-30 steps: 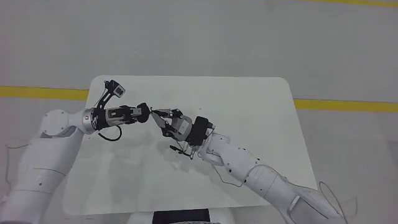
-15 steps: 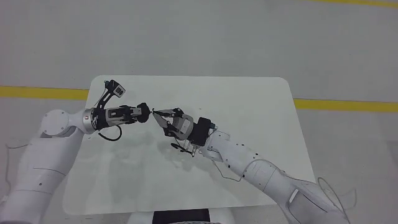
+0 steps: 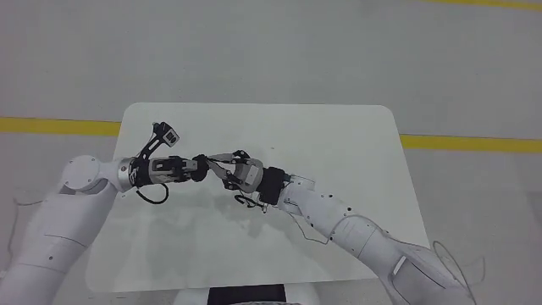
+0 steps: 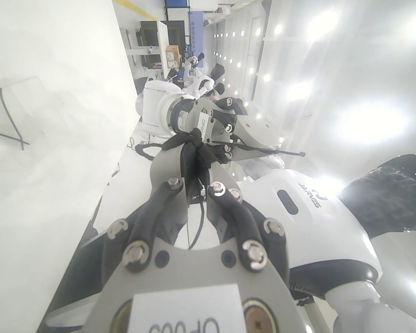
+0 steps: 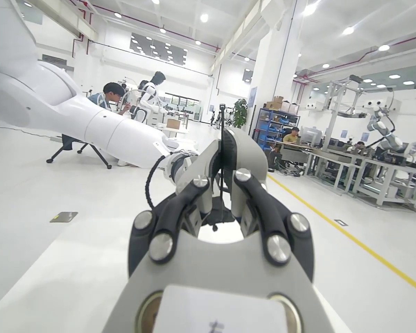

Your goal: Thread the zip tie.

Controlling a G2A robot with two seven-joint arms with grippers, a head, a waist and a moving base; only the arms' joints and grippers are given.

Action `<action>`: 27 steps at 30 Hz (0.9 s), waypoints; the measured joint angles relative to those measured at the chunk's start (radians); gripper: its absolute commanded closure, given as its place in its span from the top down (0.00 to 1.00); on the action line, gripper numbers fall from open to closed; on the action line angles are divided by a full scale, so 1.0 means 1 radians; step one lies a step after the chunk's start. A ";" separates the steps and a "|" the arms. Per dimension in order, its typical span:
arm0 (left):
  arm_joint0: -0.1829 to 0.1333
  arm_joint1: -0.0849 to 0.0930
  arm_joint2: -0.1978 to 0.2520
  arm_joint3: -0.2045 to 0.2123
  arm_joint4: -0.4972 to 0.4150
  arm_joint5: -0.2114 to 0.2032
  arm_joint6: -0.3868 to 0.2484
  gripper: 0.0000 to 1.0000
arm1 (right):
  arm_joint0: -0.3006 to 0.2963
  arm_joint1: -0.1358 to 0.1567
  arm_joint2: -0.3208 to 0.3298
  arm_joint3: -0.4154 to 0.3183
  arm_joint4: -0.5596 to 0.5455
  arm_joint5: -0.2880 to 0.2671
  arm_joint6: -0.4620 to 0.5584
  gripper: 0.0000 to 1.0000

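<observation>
Two grippers are shown tip to tip above the table (image 3: 339, 131). The right gripper (image 5: 222, 150) is clamped on the zip tie (image 5: 222, 116), whose head projects beyond the fingers. The left gripper (image 4: 194, 154) is pressed closed just beside the zip tie; contact cannot be told.

The left gripper (image 4: 194, 155) is being viewed from behind, with its black pads (image 4: 190, 166) being pressed tight together. Whether anything is being pinched between them cannot be told. Just beyond its tip, on the far side, the right gripper (image 4: 270, 148) is being held facing it. The zip tie (image 4: 291, 153) is being clamped between that gripper's grey fingers (image 4: 253, 133), and its thin black strap is being left sticking out past them, ending in a small square head.
</observation>
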 measured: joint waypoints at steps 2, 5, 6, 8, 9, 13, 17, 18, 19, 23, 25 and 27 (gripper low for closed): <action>-0.003 0.015 0.017 0.003 -0.015 -0.011 0.000 0.00 | 0.003 -0.002 0.000 0.008 -0.006 0.000 -0.011 0.00; -0.010 0.037 0.045 0.011 -0.045 -0.024 0.000 0.00 | 0.006 -0.005 -0.001 0.019 -0.012 0.000 -0.028 0.00; -0.014 0.044 0.055 0.015 -0.059 -0.031 0.000 0.00 | 0.007 -0.007 -0.003 0.022 -0.015 0.000 -0.035 0.00; -0.020 0.054 0.071 0.021 -0.082 -0.042 0.000 0.00 | 0.010 -0.008 -0.008 0.028 -0.023 0.000 -0.048 0.00; -0.025 0.060 0.084 0.023 -0.096 -0.049 0.000 0.00 | 0.012 -0.009 -0.011 0.031 -0.028 0.000 -0.055 0.00; -0.027 0.063 0.092 0.023 -0.103 -0.053 0.000 0.00 | 0.013 -0.009 -0.011 0.032 -0.030 0.000 -0.059 0.00; -0.027 0.063 0.091 0.023 -0.102 -0.053 0.000 0.00 | 0.013 -0.009 -0.011 0.032 -0.029 0.000 -0.058 0.00; -0.027 0.063 0.091 0.023 -0.102 -0.053 0.000 0.00 | 0.013 -0.009 -0.011 0.032 -0.029 0.000 -0.058 0.00; -0.027 0.063 0.091 0.023 -0.102 -0.053 0.000 0.00 | 0.013 -0.009 -0.011 0.031 -0.029 0.000 -0.057 0.00; -0.027 0.063 0.091 0.023 -0.102 -0.053 0.000 0.00 | 0.000 -0.009 -0.001 0.011 -0.042 0.000 -0.037 0.00; -0.027 0.063 0.091 0.023 -0.102 -0.053 0.000 0.00 | 0.003 -0.010 -0.011 0.012 -0.050 0.000 -0.055 0.00; -0.027 0.063 0.091 0.023 -0.102 -0.053 0.000 0.00 | 0.012 -0.014 -0.028 0.021 -0.050 0.000 -0.070 0.00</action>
